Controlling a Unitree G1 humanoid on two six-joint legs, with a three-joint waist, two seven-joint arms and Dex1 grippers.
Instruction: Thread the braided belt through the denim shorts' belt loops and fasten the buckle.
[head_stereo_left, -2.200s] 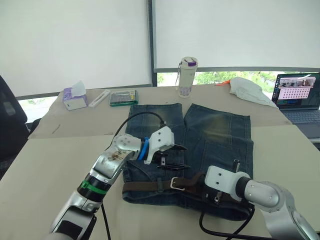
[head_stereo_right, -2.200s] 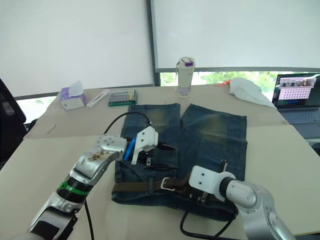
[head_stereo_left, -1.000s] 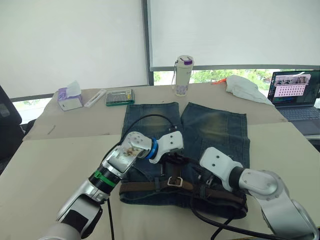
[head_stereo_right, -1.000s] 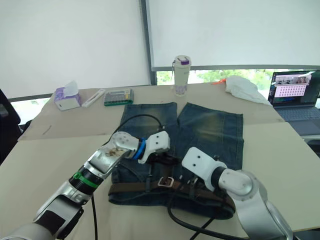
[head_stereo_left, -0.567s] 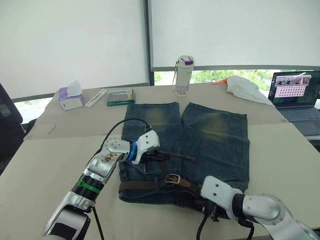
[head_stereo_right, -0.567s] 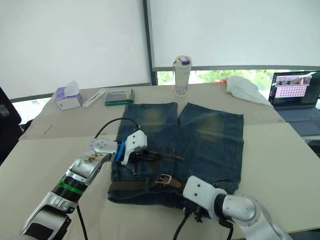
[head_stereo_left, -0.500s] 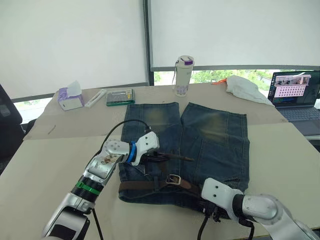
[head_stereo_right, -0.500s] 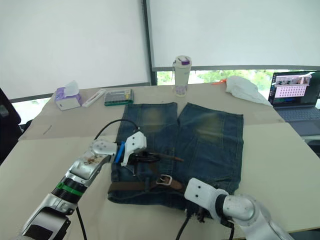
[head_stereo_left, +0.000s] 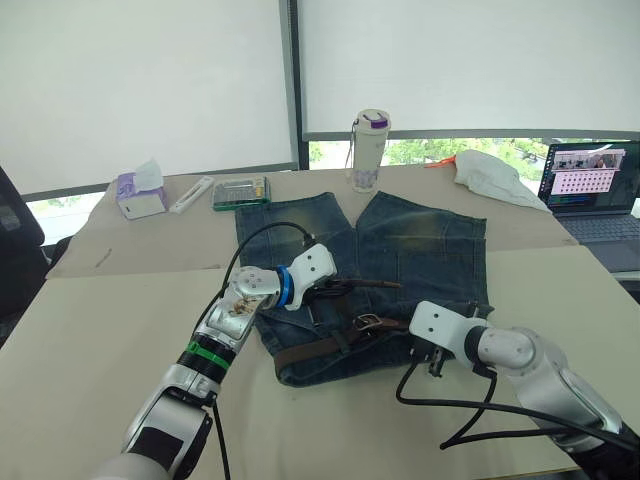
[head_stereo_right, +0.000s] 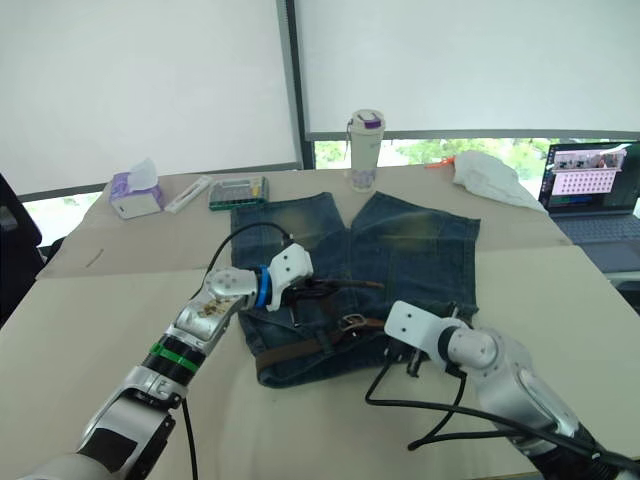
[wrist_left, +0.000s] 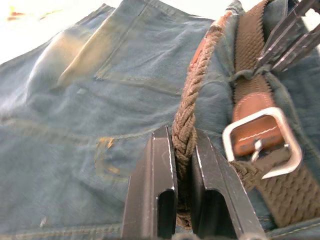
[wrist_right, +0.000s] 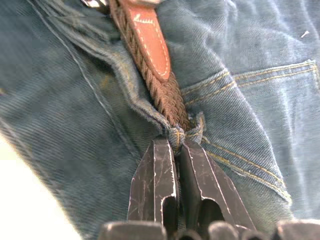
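On the table (head_stereo_left: 90, 330), left claw (wrist_left: 183, 165) pinches braided belt (wrist_left: 192, 95).

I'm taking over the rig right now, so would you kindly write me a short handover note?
Left gripper: shut on the braided belt, holding the free strap above the denim shorts.
Right gripper: shut on bunched waistband denim where the belt enters it.
The shorts lie bunched and skewed on the table; the belt runs along the waistband.
Done: the belt appears threaded along much of the waistband.
Left: the buckle is still unfastened; pull the strap end tight through it and close it. How many loops are threaded cannot be told.
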